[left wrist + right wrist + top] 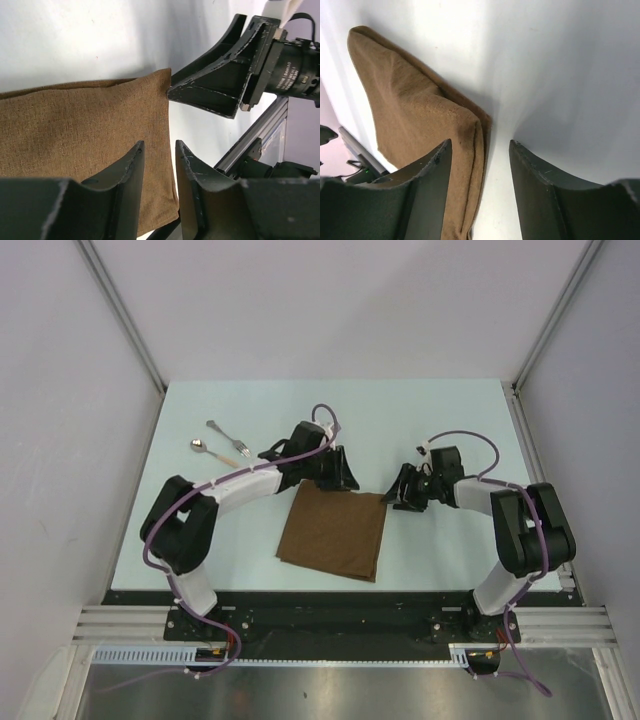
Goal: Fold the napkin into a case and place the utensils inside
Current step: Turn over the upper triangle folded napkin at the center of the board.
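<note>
The brown napkin (334, 533) lies flat near the table's front middle, with two layers showing along one edge in the right wrist view (405, 110). My left gripper (343, 480) is open and empty, well above the napkin's far edge (75, 130), with its fingertips (135, 155) over the cloth. My right gripper (402, 498) is open at the napkin's far right corner, and its jaws straddle the folded edge (480, 150). The silver fork (228, 438) and the spoon (213, 451) lie apart from the cloth at the far left.
The light table (450, 410) has raised walls at the back and both sides. A black and metal rail (330, 615) with the arm bases runs along the near edge. The right gripper's fingers (220, 85) show close by in the left wrist view.
</note>
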Motion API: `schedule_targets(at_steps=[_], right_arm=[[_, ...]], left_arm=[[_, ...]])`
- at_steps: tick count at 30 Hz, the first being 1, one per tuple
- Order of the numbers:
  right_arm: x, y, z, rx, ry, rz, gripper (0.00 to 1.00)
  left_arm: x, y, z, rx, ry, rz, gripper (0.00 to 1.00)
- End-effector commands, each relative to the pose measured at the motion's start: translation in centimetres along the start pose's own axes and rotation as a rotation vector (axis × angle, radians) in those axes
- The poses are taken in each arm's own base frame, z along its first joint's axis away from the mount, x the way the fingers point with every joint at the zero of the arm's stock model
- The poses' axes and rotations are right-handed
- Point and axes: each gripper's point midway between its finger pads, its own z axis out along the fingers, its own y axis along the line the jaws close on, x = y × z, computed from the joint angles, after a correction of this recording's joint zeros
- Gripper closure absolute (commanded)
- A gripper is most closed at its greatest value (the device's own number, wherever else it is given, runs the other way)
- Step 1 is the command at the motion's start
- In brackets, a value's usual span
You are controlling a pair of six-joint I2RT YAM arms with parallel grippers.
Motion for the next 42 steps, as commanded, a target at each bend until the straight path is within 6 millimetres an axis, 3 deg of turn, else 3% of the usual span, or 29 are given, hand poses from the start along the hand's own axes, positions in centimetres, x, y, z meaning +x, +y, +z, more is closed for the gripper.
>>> schedule_targets(at_steps=[1,5,10,21,26,30,31,33,35,36,38,42], right_arm=[[-1.6,1.0,0.9,-0.077,-0.029,-0.059,0.49],[-2.2,1.1,1.8,-0.101,-0.021,-0.064,0.72],[-2.8,-0.2,2.3,-0.05,-0.025,-0.077,0.88],[-3.9,-2.1,3.1,0.016,-0.02,-0.103,0.93],[-6.2,-2.0,3.8,0.026,-0.057,-0.126,0.94],[-8.5,-2.1,4.5,0.049,-0.085,-0.166,0.93],[-8.2,-2.5,4.5,0.069,-0.063,-0.154,0.93],[-9.3,-2.4,4.5,0.084,-0.077,-0.17,0.89],[-9.6,-2.5,4.1,0.11,-0.071,-0.175,0.8],[-10.5,-2.4,3.6,0.135,-0.094,-0.188,0.72],[-10.5,-2.4,2.7,0.174,-0.081,-0.191,0.61],[-10.8,-1.8,0.1,0.258,-0.096,-0.18,0.48]], left_arm=[[-1.6,-1.4,0.4,0.053,-0.031,0.014,0.65],[-2.2,-0.6,2.1,0.031,-0.011,-0.04,0.69],[-4.2,2.3,3.0,-0.011,-0.064,-0.166,0.73],[-5.3,12.0,2.5,-0.221,-0.125,-0.303,0.81],[-4.9,16.3,2.4,-0.361,-0.117,-0.308,0.82],[-6.2,16.5,1.3,-0.41,-0.15,-0.268,0.82],[-7.3,16.1,0.8,-0.418,-0.169,-0.242,0.82],[-8.8,15.4,-0.9,-0.446,-0.212,-0.21,0.81],[-10.4,13.5,-2.9,-0.426,-0.267,-0.167,0.76],[-10.6,12.9,-3.6,-0.419,-0.277,-0.156,0.72],[-11.0,11.6,-4.5,-0.385,-0.282,-0.13,0.63],[-9.9,8.9,-5.4,-0.266,-0.26,-0.128,0.61]])
